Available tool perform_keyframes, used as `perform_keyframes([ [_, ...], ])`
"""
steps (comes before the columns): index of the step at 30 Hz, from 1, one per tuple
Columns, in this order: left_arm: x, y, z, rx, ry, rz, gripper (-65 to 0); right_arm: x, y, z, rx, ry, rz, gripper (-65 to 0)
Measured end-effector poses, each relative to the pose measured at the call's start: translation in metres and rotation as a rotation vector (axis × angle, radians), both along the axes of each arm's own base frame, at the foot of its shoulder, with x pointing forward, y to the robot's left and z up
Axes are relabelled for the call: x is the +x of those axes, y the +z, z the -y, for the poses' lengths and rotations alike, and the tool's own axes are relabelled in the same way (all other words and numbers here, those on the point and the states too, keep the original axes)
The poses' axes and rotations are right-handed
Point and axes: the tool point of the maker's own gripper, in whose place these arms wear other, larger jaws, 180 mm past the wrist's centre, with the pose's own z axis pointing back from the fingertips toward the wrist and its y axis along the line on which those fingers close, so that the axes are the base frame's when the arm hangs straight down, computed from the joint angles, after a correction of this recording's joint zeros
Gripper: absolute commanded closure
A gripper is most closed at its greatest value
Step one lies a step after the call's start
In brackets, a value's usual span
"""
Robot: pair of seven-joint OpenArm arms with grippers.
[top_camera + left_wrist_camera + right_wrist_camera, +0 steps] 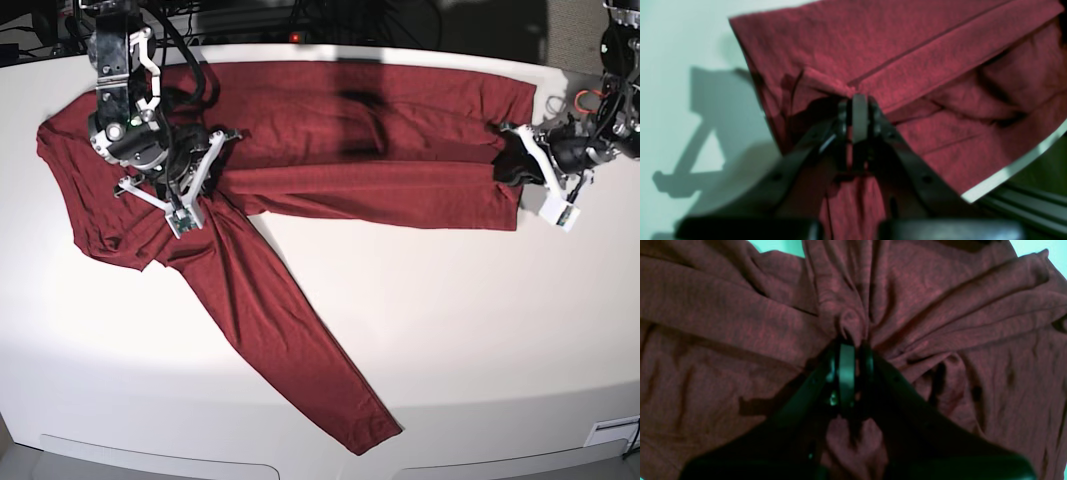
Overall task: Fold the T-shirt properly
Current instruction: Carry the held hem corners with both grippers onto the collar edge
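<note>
Jaws of the left gripper [859, 100] are seen pressed together on a pinched tuck of the dark red, thin, wrinkled long-sleeved T-shirt [330, 150], at its hem end near the table's edge. Jaws of the right gripper [850, 350] are likewise clamped narrow on a bunched ridge of the same fabric, at the shoulder end.

The garment is spread lengthwise across the far part of the white table [480, 330], with 1 lengthwise fold already laid along the body. 1 sleeve [290, 340] trails loose diagonally toward the near edge; the cloth around the right gripper is heaped in wrinkles.

Step in hand, as judged: a 2-point lengthwise fold, both ends gripped.

Next move, as judged: both ends to be let go now by opening both grippers; the loose sleeve then to be brought onto the body.

Containers: none visible.
</note>
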Motion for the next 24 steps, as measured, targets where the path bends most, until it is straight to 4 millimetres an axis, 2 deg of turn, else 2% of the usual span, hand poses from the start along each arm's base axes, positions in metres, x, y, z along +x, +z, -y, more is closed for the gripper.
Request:
perform_keyframes([
  [2,-0.004,-0.003,0.0,0.004,-0.002,-0.014,0.0,0.0,0.0,0.0,0.0,0.0,-0.001,0.0],
  [5,-0.005,-0.003,-0.001,0.007,-0.005,-0.02,-10.1,-0.004,-0.003,0.002,-0.011,-0.003,-0.025,-12.8],
  [7,-0.008,-0.006,-0.002,0.02,-0.014,-0.043,-13.6,-0.005,-0.004,0.003,-0.016,-0.004,-0.035,-16.9],
  [12,-0.018,-0.01,0.001,0.013,-0.031,-0.105,-14.2,-0.011,-0.007,0.006,-0.032,-0.009,-0.072,-17.2],
  [17,-0.019,-0.01,0.001,0.014,-0.035,-0.112,-14.2,-0.02,-0.011,0.002,-0.007,0.005,-0.129,-17.2],
  [21,-0.014,0.006,0.009,0.037,-0.074,-0.055,-14.2,-0.023,-0.006,0.005,0.0,0.029,-0.151,-17.6],
  [24,0.0,0.036,0.023,0.041,-0.113,0.072,-14.2,-0.018,0.006,0.007,-0.011,0.046,-0.116,-27.0],
])
